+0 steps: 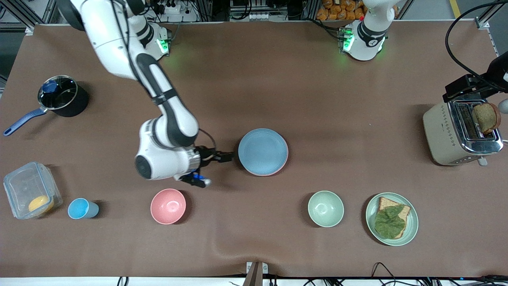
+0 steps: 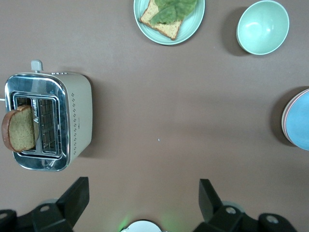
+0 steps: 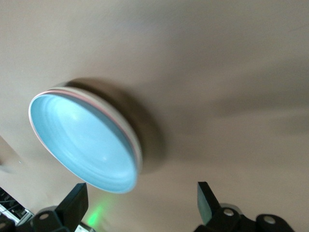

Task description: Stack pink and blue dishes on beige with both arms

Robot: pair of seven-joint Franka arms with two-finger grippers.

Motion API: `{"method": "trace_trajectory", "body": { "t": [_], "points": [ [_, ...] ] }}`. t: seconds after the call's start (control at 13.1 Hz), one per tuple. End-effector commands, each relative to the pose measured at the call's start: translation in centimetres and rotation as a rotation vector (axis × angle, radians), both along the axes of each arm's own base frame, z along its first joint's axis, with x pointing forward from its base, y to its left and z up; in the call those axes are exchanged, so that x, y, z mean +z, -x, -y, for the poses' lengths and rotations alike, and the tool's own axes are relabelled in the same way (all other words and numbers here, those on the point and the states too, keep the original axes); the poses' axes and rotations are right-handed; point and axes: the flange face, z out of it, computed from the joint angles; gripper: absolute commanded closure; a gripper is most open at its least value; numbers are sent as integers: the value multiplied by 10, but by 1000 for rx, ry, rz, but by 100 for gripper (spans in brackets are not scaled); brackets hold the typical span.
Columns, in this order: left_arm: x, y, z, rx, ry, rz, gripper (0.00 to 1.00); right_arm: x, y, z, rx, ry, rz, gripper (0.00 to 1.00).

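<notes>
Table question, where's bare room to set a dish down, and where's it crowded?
Bare cloth lies between the plate stack and the toaster, and from the stack up to the arm bases. The row nearest the camera is crowded: box, cup, pink bowl, green bowl, sandwich plate. The open right gripper sits beside the stack.

The blue plate is covering the stack beneath it, leaving only thin pink and pale rims showing in the right wrist view. The left gripper is running off the front view's edge beside the toaster
</notes>
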Motion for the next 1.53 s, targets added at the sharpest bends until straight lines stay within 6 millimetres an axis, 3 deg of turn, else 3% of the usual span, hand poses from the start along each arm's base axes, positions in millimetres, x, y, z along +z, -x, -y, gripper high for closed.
{"method": "trace_trajectory", "body": {
  "t": [0.0, 0.31, 0.54, 0.69, 0.84, 0.92, 0.99, 1.22, 1.45],
  "points": [
    [-3, 3, 0, -11, 17, -20, 0, 39, -19, 84, 54, 82, -37, 0],
    [0, 4, 6, -15, 5, -9, 0, 89, -27, 214, 177, 132, 28, 0],
    [-1, 5, -6, 16, 21, -14, 0, 109, -24, 286, 193, 246, 47, 0],
    [-6, 7, -5, 16, 20, -27, 0, 142, -21, 296, 237, 368, 86, 0],
    [-3, 9, -6, 18, 21, -24, 0, 179, -14, 295, 259, 429, 136, 0],
    [-4, 9, -5, 17, 19, -24, 0, 206, -7, 285, 262, 443, 170, 0],
    [-5, 9, -3, 13, 21, -28, 0, 231, 9, 276, 271, 454, 203, 0],
    [-4, 10, -7, 19, 21, -26, 0, 296, 48, 279, 250, 478, 267, 0],
    [0, 12, -7, 21, 21, -20, 0, 334, 66, 287, 236, 486, 301, 0]
  ]
}}
